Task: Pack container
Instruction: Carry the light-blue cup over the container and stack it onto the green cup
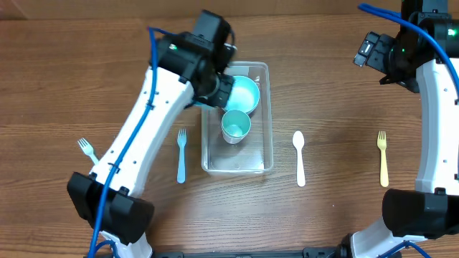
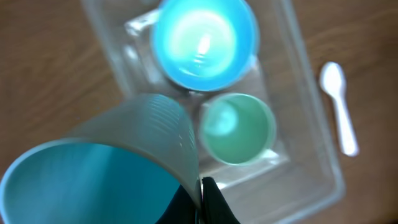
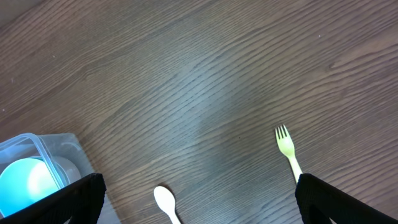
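The clear container (image 1: 237,163) sits at the middle of the brown wooden table (image 1: 330,93); inside, 1 light-blue bowl (image 1: 244,93) and 1 green cup (image 1: 235,126); above it the left gripper (image 2: 202,196) clamps a blue cup (image 2: 99,174) by its rim; the right gripper (image 1: 369,51) gapes, empty.

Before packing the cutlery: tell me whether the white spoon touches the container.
Apart. Overhead view shows bare table between the white spoon and the container.

It looked like a robotics lab: a cabled left arm (image 1: 143,122) and right arm (image 1: 437,122) stood at a wood-grain table (image 1: 330,79), with a plastic spoon (image 1: 299,159) and yellow fork (image 1: 383,159) laid out.
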### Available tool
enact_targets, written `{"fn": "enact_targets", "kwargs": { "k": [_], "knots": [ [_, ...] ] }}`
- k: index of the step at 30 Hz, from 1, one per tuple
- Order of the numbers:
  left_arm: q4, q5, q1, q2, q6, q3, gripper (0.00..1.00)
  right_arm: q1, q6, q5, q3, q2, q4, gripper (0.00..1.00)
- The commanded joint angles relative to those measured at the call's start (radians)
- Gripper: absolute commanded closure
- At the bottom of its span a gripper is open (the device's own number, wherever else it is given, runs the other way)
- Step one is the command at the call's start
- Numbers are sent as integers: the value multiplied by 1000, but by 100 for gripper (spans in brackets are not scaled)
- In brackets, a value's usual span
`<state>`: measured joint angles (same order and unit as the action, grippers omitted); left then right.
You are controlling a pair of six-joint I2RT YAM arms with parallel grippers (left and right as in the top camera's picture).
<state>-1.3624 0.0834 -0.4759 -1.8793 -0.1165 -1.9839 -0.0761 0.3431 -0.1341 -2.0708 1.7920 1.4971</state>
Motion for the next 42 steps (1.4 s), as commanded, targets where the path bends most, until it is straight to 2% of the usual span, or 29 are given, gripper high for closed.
{"fn": "enact_targets", "kwargs": {
  "k": [1, 9, 13, 19, 38, 40, 42],
  "knots": [
    [0, 107, -66, -5, -71, -21, 96, 1, 6, 1, -5, -8, -2, 0],
    [76, 55, -182, -6, -114, 94, 95, 1, 6, 1, -5, -8, -3, 0],
    [137, 24, -185, -6, -128, 165, 95, 1, 6, 1, -5, -8, -3, 0],
    [141, -50, -185, -6, -131, 170, 95, 1, 6, 1, -5, -8, -3, 0],
    [172, -53, -186, -17, -131, 228, 93, 1, 6, 1, -5, -8, -3, 0],
    [178, -73, -185, -17, -131, 228, 75, 1, 6, 1, -5, -8, -2, 0],
    [182, -73, -185, -17, -133, 226, 72, 1, 6, 1, -5, -8, -3, 0]
  ]
}}
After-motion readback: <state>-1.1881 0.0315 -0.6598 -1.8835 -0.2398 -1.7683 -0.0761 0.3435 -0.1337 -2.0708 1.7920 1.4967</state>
